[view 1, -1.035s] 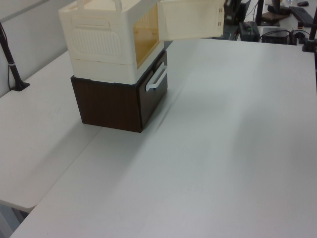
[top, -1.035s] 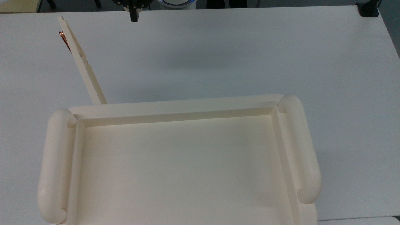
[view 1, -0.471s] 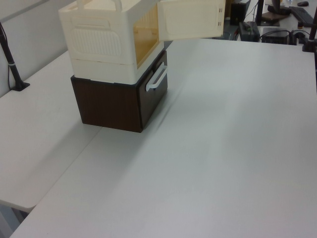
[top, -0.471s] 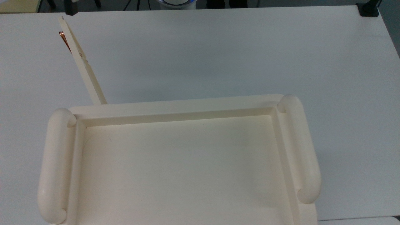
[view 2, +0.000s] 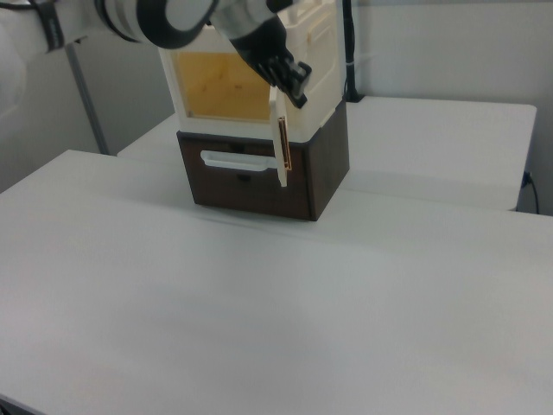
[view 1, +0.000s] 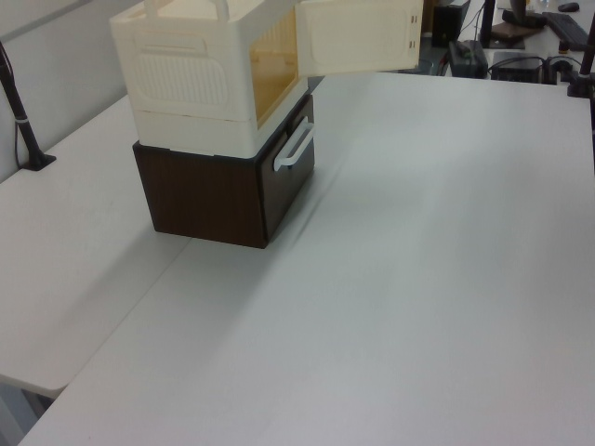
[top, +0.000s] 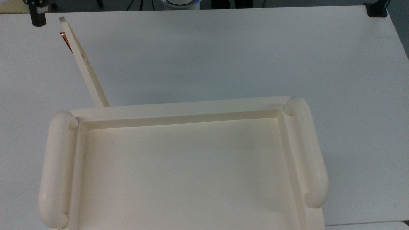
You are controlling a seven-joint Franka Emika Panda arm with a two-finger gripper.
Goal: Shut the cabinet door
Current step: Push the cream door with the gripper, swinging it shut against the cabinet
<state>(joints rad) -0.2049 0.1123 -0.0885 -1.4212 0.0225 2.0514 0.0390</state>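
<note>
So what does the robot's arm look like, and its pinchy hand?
In the right view the arm is made of fat, rounded white tubes joined by a black ring. At its end sits the gripper, a chunky black block. In the top view the gripper is a small dark square piece with a pale band.

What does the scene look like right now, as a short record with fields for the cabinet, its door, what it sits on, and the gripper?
cabinet: cream box with open front showing an amber interior, recessed tray top
cabinet door: swung wide open, copper handle near its free end
support: dark brown drawer unit with a white handle, on a white table
gripper: at the top view's upper left, beside the door's free end, on the handle side
task state: door not yet closed
</note>
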